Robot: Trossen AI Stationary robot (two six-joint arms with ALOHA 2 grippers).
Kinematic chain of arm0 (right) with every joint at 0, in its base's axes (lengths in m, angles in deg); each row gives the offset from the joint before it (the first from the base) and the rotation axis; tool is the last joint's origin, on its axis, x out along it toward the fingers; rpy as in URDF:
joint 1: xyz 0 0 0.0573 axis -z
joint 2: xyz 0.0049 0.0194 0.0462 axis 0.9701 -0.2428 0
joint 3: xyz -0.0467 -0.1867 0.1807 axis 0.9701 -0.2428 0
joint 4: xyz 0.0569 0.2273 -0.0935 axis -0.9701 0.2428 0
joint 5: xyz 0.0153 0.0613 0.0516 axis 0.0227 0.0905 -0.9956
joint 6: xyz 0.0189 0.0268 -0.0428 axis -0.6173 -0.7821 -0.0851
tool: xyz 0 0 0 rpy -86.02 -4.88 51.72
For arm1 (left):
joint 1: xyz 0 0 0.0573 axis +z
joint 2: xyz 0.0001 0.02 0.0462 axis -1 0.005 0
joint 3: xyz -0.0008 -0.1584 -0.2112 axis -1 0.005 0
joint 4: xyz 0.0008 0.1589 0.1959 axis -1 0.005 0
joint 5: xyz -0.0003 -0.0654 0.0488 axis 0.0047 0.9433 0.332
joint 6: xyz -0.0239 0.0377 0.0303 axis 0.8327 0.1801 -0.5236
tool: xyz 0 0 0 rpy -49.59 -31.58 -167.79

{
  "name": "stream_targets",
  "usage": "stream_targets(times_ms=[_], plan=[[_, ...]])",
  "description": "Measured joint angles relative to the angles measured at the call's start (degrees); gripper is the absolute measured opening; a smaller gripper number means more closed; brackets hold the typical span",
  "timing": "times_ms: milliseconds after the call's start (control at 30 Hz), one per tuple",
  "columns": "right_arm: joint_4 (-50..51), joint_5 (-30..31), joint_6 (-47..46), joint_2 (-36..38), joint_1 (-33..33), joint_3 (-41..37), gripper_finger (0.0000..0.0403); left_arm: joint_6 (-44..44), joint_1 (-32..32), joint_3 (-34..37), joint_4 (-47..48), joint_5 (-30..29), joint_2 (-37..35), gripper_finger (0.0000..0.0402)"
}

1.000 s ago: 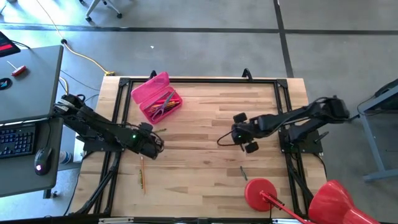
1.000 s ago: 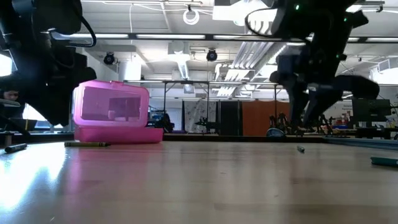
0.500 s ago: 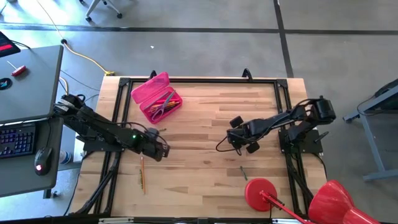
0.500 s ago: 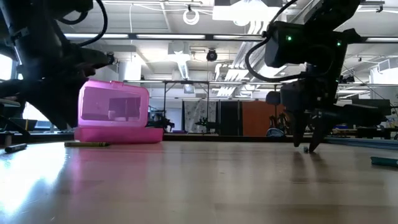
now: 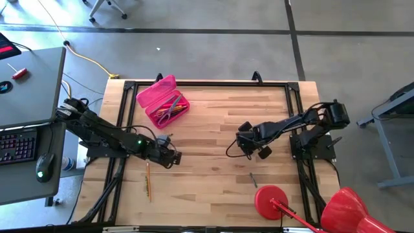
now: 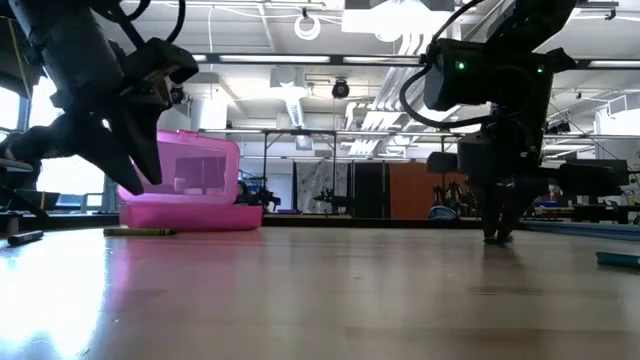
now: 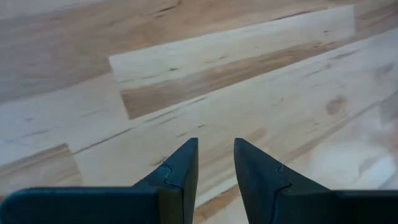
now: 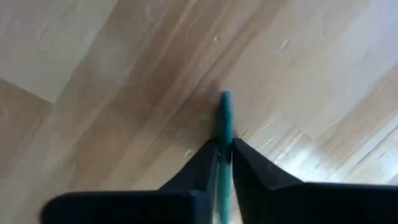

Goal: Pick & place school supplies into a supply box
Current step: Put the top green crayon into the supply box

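Pinching a thin green pencil [image 8: 224, 118] against the wooden table [image 5: 213, 116], the right gripper [image 8: 224, 152] works while the left gripper [image 7: 216, 163] hovers, jaws slightly apart.

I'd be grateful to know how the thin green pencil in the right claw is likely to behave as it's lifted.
The thin green pencil looks straight and stiff, so it probably won't droop. The right claw pinches it near one end, so it may pivot. It is slim, likely light, and would probably roll if dropped on the wooden table.

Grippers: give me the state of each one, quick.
Left tool: open with a narrow gap, holding nothing, over bare table.
Right tool: shut on a green pencil, down at the tabletop.
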Motion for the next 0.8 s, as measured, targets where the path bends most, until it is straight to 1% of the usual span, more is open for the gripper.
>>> stream_targets(times_ms=[67,133,233,333,467,600,700,800], plan=[[-0.2,-0.3,-2.8,0.0,0.3,0.0,0.0008,0.0,0.0,0.0,-1.1,0.0,0.0,0.0133],[-0.3,-0.3,-5.3,0.0,0.3,0.0,0.001,0.0,0.0,0.0,-2.4,0.0,0.0,0.0134],[-0.4,-0.1,-6.2,0.0,-0.1,0.0,0.0019,0.0,0.0,0.0,-3.4,0.0,0.0,0.0134],[0.6,1.6,-6.8,-0.2,-1.2,0.9,0.0013,0.0,0.0,0.0,-3.3,0.0,0.0,0.0134],[1.3,2.5,-11.9,-0.3,-2.4,5.3,0.0005,0.0,0.0,0.0,-3.3,0.0,0.0,0.0134],[1.7,-0.5,-16.6,-0.3,-3.3,10.2,0.0009,0.0,0.0,0.0,-3.3,0.0,0.0,0.0134],[-1.8,-1.5,-16.7,-0.2,-3.7,13.9,0.0004,0.0,0.0,0.0,-3.3,0.0,0.0,0.0134],[-7.7,-1.6,-16.7,-0.2,-3.7,16.5,0.0004,0.0,0.0,0.0,-3.3,0.0,0.0,0.0134]])
